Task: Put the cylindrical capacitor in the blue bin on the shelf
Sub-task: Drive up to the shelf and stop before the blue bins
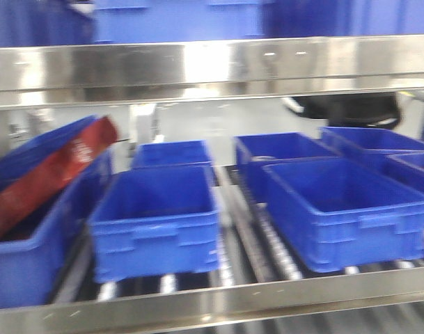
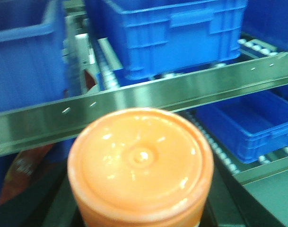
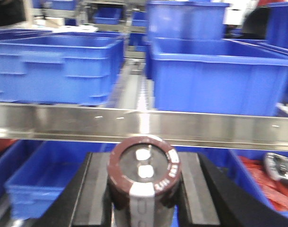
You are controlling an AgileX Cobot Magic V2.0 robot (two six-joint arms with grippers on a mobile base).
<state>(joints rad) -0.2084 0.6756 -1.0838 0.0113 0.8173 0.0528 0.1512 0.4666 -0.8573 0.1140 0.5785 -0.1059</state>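
Capacitor (image 3: 144,165) stands upright between the black fingers (image 3: 99,189) of the right gripper (image 3: 144,194), which is clamped narrow on its sides. Its dark top, with two silvery terminals, faces the camera, and a light grey stripe runs down its near side. It hangs in front of and just below the shiny front rail (image 3: 205,127) of the shelf (image 1: 212,66), apart from it. Behind that rail two blue bins (image 3: 54,71) stand side by side on the tracks, a roller lane between them, with more bins further back. Below the rail another bin lies at the left. At the right is a bin with red stuff and a small dark-and-grey object (image 3: 278,165), too blurred to name.

In the left wrist view an orange cylinder (image 2: 141,161) fills the lower half, its round top toward the camera, in front of and below the rail. Dark parts of the left gripper (image 2: 141,215) show at either side of it, clamped on the cylinder. Behind the rail a bin sits on rollers, and below the rail a further tier holds a bin at the right.

The front view is blurred. Between an upper and a lower rail, the tier holds several bins in rows. The leftmost bin carries a long red pack (image 1: 51,174) that leans tilted across its rim.
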